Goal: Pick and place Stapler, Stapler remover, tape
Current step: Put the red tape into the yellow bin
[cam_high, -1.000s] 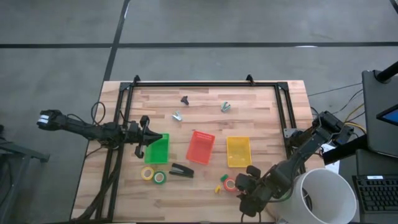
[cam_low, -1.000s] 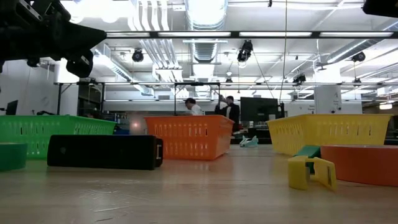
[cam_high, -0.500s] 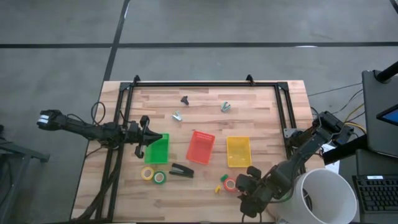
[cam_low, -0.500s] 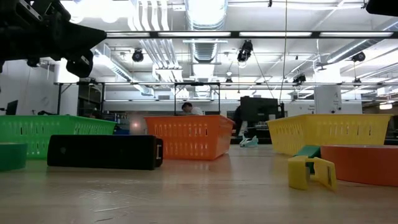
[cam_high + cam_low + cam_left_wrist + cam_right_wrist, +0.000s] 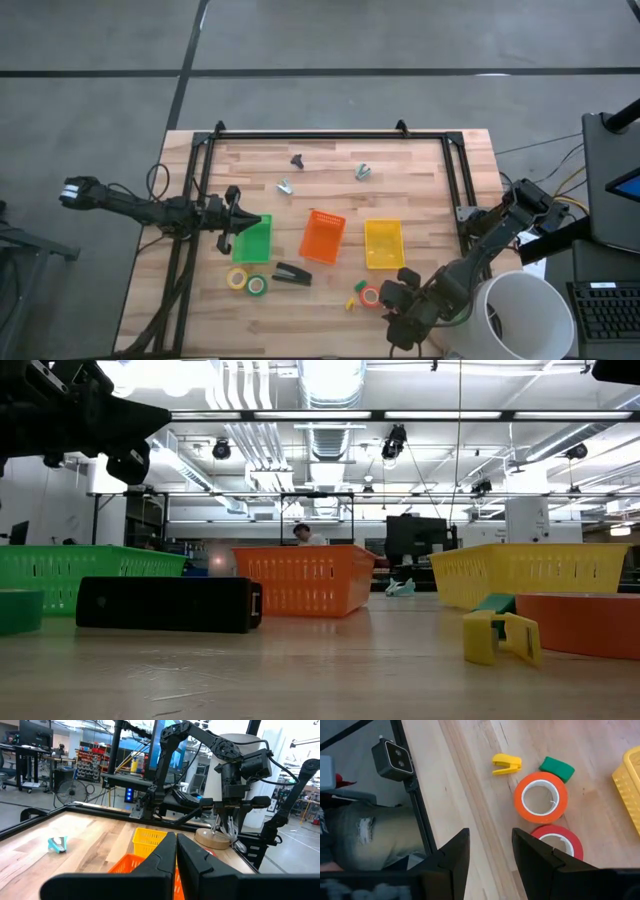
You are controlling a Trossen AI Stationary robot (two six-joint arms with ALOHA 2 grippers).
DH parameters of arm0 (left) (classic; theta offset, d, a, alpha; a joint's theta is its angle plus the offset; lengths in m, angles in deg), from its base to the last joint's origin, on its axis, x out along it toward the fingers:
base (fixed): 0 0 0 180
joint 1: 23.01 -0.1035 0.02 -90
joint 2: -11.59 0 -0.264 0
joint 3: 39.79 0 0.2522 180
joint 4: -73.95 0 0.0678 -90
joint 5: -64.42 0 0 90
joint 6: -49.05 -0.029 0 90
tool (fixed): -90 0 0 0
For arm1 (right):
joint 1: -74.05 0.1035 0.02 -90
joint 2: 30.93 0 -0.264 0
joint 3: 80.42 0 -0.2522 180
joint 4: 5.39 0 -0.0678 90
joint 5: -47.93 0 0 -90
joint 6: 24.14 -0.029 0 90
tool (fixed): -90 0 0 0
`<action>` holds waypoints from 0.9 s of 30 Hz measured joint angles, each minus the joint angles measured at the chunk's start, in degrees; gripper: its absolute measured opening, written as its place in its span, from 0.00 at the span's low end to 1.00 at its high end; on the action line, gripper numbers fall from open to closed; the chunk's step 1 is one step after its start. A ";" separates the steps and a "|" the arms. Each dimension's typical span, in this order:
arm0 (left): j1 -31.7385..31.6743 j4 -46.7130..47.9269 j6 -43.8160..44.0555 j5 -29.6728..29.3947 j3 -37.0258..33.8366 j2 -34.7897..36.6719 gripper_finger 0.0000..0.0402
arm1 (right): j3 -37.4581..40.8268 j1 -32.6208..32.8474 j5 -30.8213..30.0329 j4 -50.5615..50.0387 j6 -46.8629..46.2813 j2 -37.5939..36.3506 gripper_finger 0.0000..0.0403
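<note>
From where I sit, nothing looks sorted yet: the green slotted plastic bin (image 5: 252, 240), the orange slotted plastic bin (image 5: 322, 236) and the yellow slotted plastic bin (image 5: 383, 243) all appear empty from above. The small elongated black desk stapler (image 5: 292, 274) lies on the boards just in front of the green and orange bins, with a yellow tape ring (image 5: 237, 278) and a green tape ring (image 5: 257, 286) beside it. An orange tape ring (image 5: 540, 797) and a red tape ring (image 5: 556, 843) sit side by side near the table's front edge. My right gripper (image 5: 490, 851) hovers over bare wood beside those two rolls, fingers parted and grasping nothing. My left gripper (image 5: 176, 851) waits above the green bin's far end, fingers pressed together, empty. So I judge every pick is left to do. The surface is a pale planked wooden table (image 5: 420, 180) inside a black frame; behind it is a bright workshop with ceiling ducts, and a person shows far off.
</note>
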 joint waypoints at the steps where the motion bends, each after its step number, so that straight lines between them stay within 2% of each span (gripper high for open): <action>1: 0.00 0.02 0.00 0.02 0.02 0.00 0.04 | 0.00 0.00 0.00 0.00 -0.18 0.00 0.36; 7: -0.01 0.00 0.00 0.00 0.02 -0.01 0.04 | 0.00 0.02 0.00 0.02 -0.30 0.00 0.37; 18: 0.01 0.00 0.00 0.01 0.02 -0.01 0.04 | 3.18 2.40 1.55 0.79 -6.80 0.39 0.37; 27: -0.02 0.02 0.00 0.02 0.00 0.00 0.04 | 6.73 -0.40 5.63 0.02 -2.77 5.39 0.37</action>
